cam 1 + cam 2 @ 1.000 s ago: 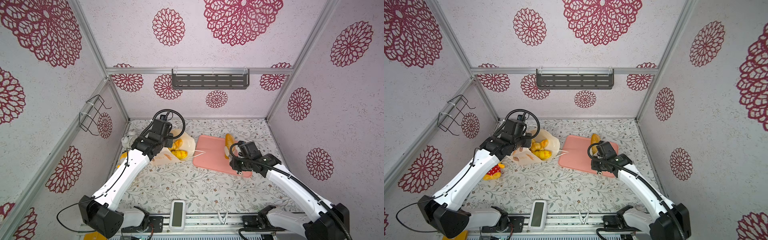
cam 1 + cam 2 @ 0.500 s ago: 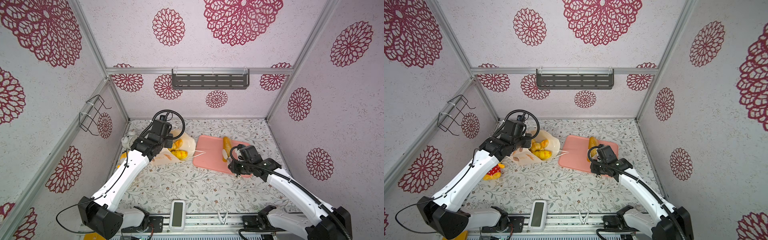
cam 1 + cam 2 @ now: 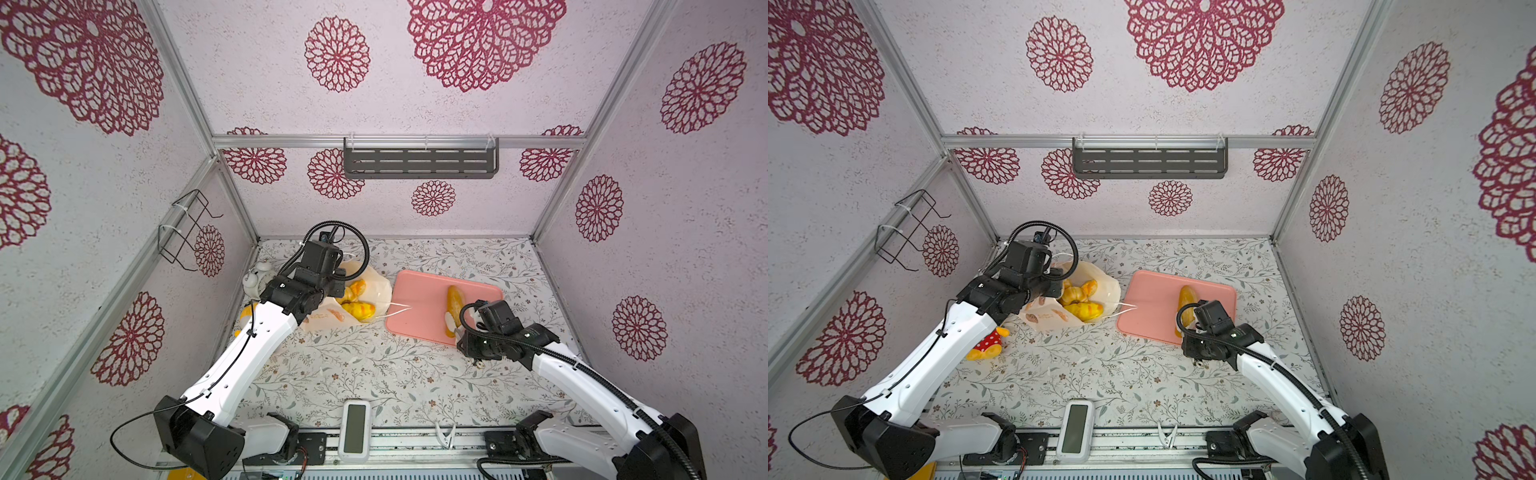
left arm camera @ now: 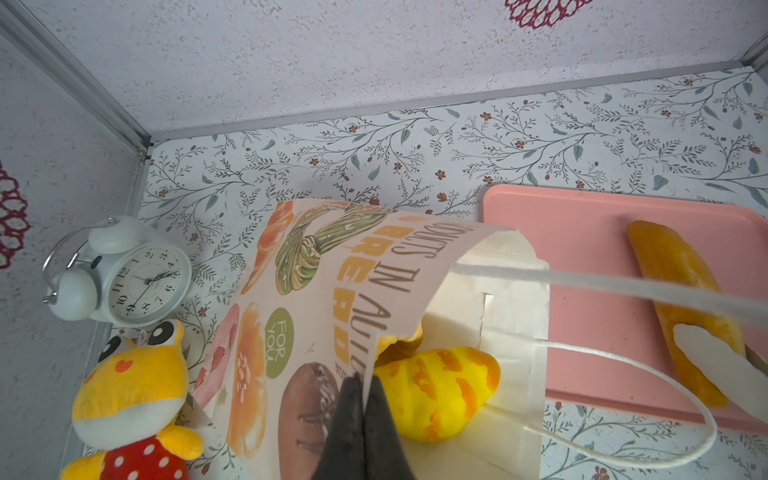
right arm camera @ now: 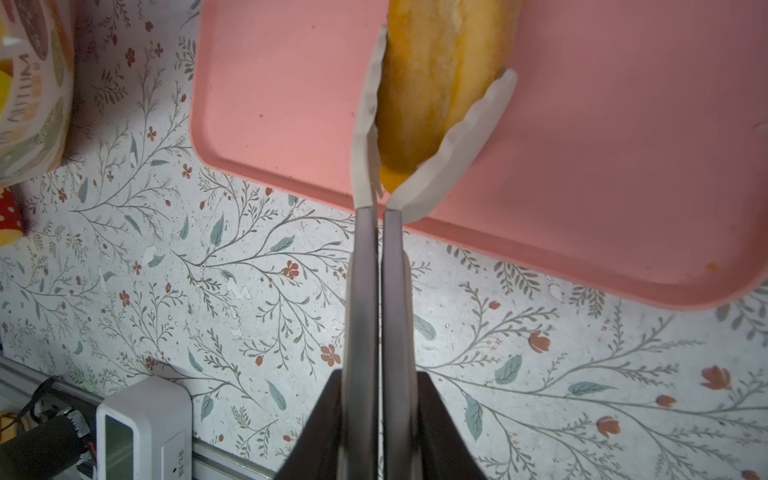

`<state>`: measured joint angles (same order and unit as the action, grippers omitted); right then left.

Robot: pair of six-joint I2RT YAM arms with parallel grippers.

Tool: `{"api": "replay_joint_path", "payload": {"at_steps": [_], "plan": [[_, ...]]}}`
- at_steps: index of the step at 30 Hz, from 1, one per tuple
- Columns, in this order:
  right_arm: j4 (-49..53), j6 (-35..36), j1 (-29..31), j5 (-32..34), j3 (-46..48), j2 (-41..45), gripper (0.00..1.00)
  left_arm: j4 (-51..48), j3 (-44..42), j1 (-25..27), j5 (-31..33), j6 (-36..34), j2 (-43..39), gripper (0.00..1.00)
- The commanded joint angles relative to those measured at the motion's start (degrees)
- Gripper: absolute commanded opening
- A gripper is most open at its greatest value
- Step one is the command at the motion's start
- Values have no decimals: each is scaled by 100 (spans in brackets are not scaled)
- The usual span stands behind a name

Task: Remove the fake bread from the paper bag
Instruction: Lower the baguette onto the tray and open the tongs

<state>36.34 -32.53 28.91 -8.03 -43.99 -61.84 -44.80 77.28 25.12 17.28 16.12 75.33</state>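
Left claw [image 4: 362, 386] pinches the rim of the paper bag [image 4: 299, 291], with yellow buns [image 4: 436, 395] inside; right claw [image 5: 446, 54] holds tongs astride the end of the long loaf [image 3: 454, 299], which lies on the pink tray [image 3: 415, 299].

- Both top views: high, front, looking steeply down on the whole table [image 3: 374, 374].
- Left wrist: close over the bag [image 4: 316, 291], facing the back wall, tray [image 4: 582, 249] to the right.
- Right wrist: close over the tray's edge; every view shares it.

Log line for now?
left gripper: shut on paper bag rim | right gripper: shut on tongs | tongs: straddle baguette on pink tray | rolls: inside bag
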Motion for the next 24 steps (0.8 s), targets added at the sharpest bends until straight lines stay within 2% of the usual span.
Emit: {"api": "replay_joint_path", "payload": {"at_steps": [1,5,15,24], "plan": [[9,35,-16,-43,-206,38,36,85,11,-12,-19,14,-170,0],[247,32,-17,33,-278,140,43,103,57,-15,-39,4,-150,0],[472,39,-17,56,-456,280,46,111,-10,-11,-102,32,-150,0],[512,167,-10,91,-452,118,53,120,-63,-12,-96,18,-150,0]]}}
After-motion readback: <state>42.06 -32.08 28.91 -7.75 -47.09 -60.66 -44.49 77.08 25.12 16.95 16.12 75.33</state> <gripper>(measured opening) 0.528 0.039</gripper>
